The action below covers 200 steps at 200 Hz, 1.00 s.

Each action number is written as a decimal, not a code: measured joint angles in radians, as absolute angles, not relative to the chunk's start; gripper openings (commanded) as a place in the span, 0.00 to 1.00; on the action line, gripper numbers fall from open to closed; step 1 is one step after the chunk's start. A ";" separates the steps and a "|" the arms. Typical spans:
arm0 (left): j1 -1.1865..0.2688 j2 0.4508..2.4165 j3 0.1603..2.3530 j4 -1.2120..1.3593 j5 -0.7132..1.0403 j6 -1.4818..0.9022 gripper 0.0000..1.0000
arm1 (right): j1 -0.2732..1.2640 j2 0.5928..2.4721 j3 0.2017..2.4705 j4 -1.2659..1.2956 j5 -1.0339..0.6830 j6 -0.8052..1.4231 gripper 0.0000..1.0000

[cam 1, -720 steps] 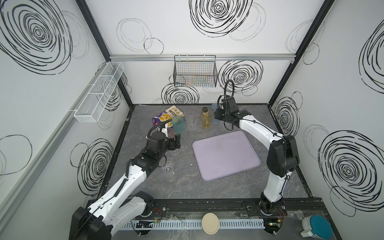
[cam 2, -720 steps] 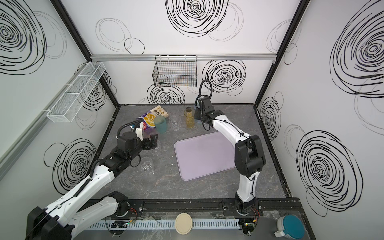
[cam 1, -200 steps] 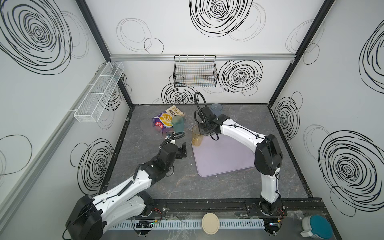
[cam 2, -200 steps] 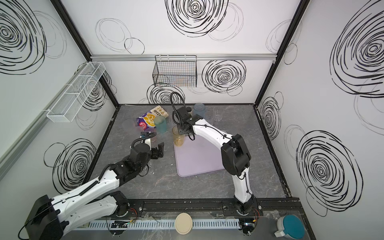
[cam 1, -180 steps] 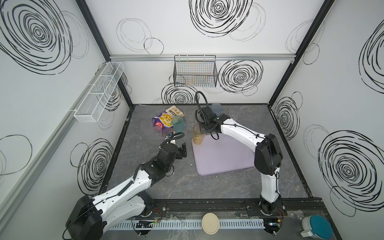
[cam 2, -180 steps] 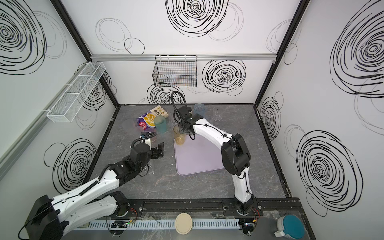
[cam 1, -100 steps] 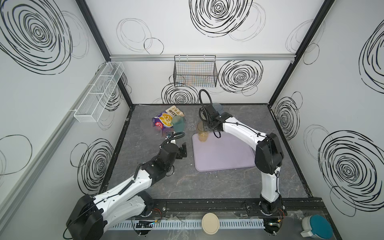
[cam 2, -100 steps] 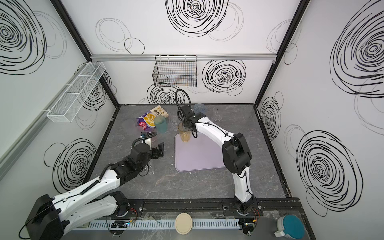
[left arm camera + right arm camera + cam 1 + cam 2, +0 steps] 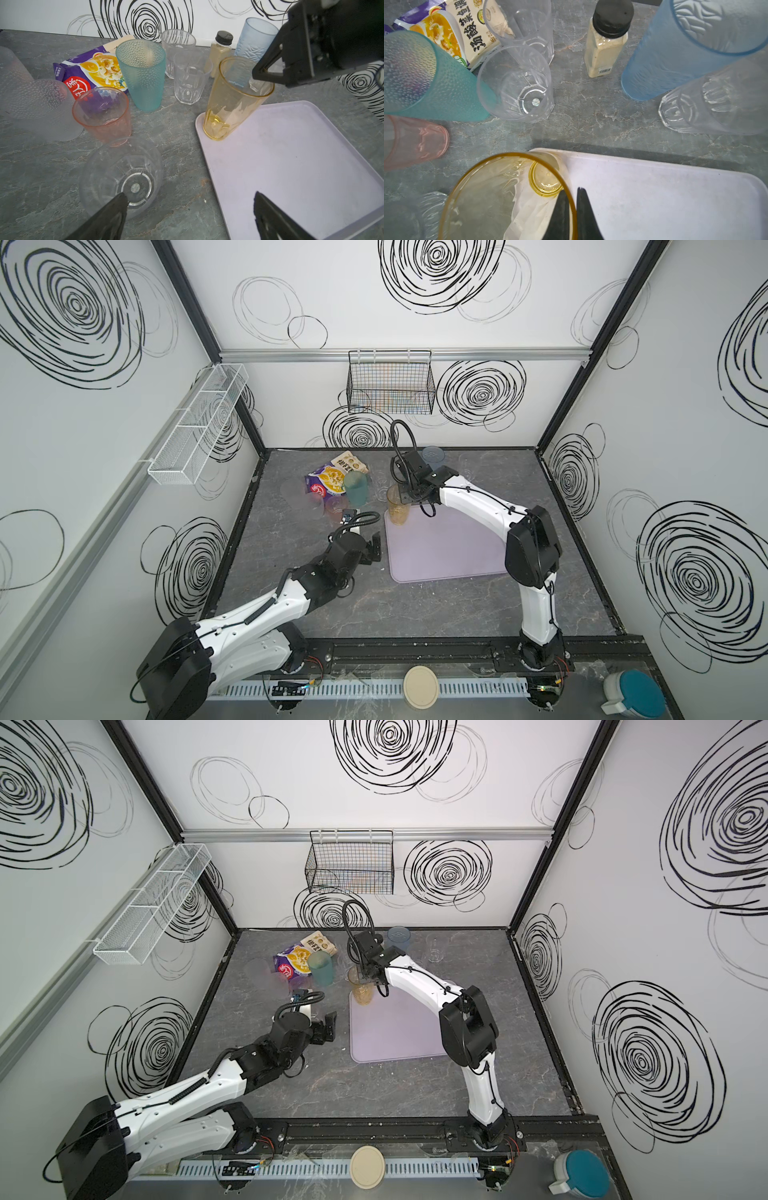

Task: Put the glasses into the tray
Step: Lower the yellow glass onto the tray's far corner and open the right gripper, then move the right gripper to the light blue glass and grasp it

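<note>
The tall amber glass (image 9: 397, 506) (image 9: 362, 988) leans with its base on the far left corner of the lavender tray (image 9: 449, 547) (image 9: 395, 1031). My right gripper (image 9: 572, 193) (image 9: 405, 497) is shut on its rim (image 9: 500, 197), one finger inside and one outside. My left gripper (image 9: 190, 196) (image 9: 372, 549) is open just left of the tray (image 9: 291, 155), holding nothing, beside a short clear glass (image 9: 122, 176). Teal (image 9: 143, 76), pink (image 9: 104, 116), frosted (image 9: 41, 110), blue (image 9: 255, 39) and more clear glasses (image 9: 191, 79) stand on the table behind.
A snack packet (image 9: 332, 481) lies among the glasses at the back. A black-capped jar (image 9: 220, 54) stands beside the blue glass. A black wire basket (image 9: 390, 385) hangs on the back wall and a white mesh basket (image 9: 199, 427) on the left wall.
The right gripper took the amber glass from the back of the table to the tray's far left corner. The tray has turned squarer. The left arm drew forward and is still moving.
</note>
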State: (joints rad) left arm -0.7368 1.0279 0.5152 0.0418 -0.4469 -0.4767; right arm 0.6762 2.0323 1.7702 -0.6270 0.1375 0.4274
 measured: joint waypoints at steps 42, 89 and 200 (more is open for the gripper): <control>-0.737 1.022 0.513 0.044 -0.466 -0.476 0.97 | 0.681 2.038 1.781 -0.627 0.133 0.432 0.16; -0.737 1.011 0.513 0.047 -0.465 -0.475 0.96 | 0.683 2.040 1.806 -0.666 0.128 0.433 0.30; -0.737 0.989 0.613 0.076 -0.450 -0.365 0.97 | 0.422 1.758 1.659 -0.548 -0.048 0.402 0.45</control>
State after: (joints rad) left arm -0.7368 0.9894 0.6128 0.0765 -0.4496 -0.3653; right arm 0.4225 1.7584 1.6592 -0.5480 -0.0479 0.4015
